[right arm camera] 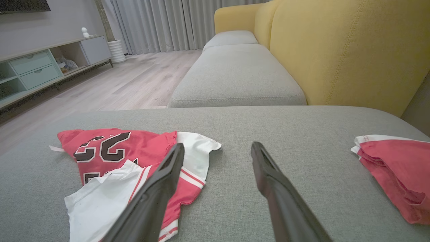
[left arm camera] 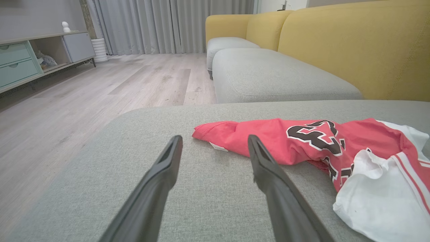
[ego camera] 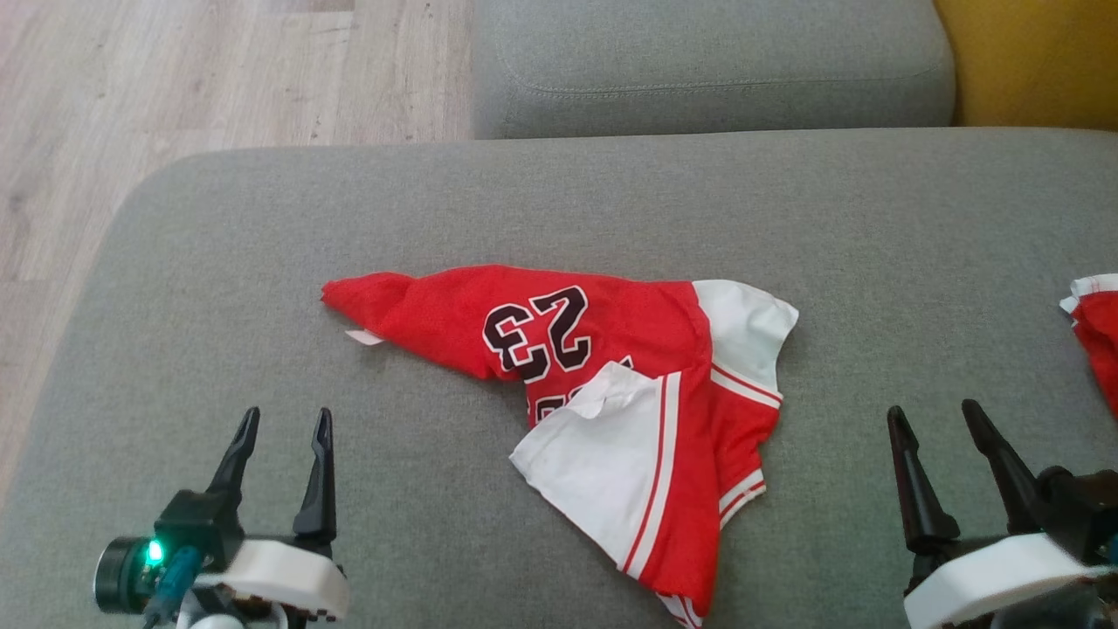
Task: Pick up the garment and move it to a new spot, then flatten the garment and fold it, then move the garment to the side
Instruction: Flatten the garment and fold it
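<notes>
1. A red-and-white jersey with a black "23" lies crumpled near the middle of a grey sofa seat cushion. The number reads upside down in the head view.
2. One white panel with red stripes is folded over the jersey's red body on the side nearest the robot. A white sleeve pokes out on the far right, and a small white tag sticks out beneath the pointed left end.
3. The left gripper sits at the near left of the cushion with its jaws spread wide and nothing between them. It is clear of the jersey, whose pointed end lies ahead and to its right.
4. The right gripper sits at the near right, also spread wide and empty, apart from the jersey's right edge.
5. A second red garment with white trim lies at the cushion's right edge, well apart from the jersey.
6. Beyond the cushion are another grey seat cushion, a yellow backrest and a pale wooden floor. The wrist views add grey curtains and a low cabinet with pale green drawers.
</notes>
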### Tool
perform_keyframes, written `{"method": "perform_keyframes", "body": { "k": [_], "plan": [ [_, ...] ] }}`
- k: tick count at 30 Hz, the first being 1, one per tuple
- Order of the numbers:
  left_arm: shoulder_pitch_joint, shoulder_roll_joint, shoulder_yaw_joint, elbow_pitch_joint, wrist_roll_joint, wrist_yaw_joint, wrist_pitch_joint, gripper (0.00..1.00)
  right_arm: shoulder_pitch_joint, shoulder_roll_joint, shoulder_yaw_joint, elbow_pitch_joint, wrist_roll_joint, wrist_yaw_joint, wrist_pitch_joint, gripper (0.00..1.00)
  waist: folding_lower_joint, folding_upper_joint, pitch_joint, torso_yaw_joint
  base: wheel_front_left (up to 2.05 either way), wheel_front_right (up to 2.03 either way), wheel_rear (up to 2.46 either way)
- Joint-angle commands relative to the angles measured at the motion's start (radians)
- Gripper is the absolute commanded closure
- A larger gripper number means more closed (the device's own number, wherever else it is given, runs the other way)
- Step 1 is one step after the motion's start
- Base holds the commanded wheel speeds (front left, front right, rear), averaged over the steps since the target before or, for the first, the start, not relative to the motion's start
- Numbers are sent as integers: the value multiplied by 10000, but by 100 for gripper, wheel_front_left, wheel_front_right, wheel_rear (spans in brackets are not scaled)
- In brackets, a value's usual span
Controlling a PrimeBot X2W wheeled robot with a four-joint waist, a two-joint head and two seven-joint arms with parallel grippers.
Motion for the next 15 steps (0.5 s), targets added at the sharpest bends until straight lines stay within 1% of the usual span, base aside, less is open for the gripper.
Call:
{"method": "perform_keyframes", "body": {
  "k": [1, 5, 9, 12, 15],
  "plan": [
    [-393, 319, 383, -348, -57, 57, -26, 0, -418, -69, 236, -368, 42, -7, -6, 0, 0, -1, 2, 8, 0, 0, 0],
    [-415, 323, 380, -362, -77, 62, -39, 0, -446, -69, 257, -343, 22, -7, 29, 0, 0, -1, 23, 22, 0, 0, 0],
    [-532, 314, 357, -393, -86, 51, -42, 0, -576, -69, 653, -174, -120, -7, 559, 0, 0, -1, 162, 89, 0, 0, 0],
    [-747, 264, 311, -408, -57, 22, -79, 0, -851, -233, 1437, 226, -119, -7, 1189, 0, 0, -1, 350, 237, 0, 0, 0],
    [-1034, 173, 234, -410, -10, -33, -148, 0, -1298, -570, 2624, 941, 225, -7, 1722, 0, 0, -1, 582, 481, 0, 0, 0]
  ]
}}
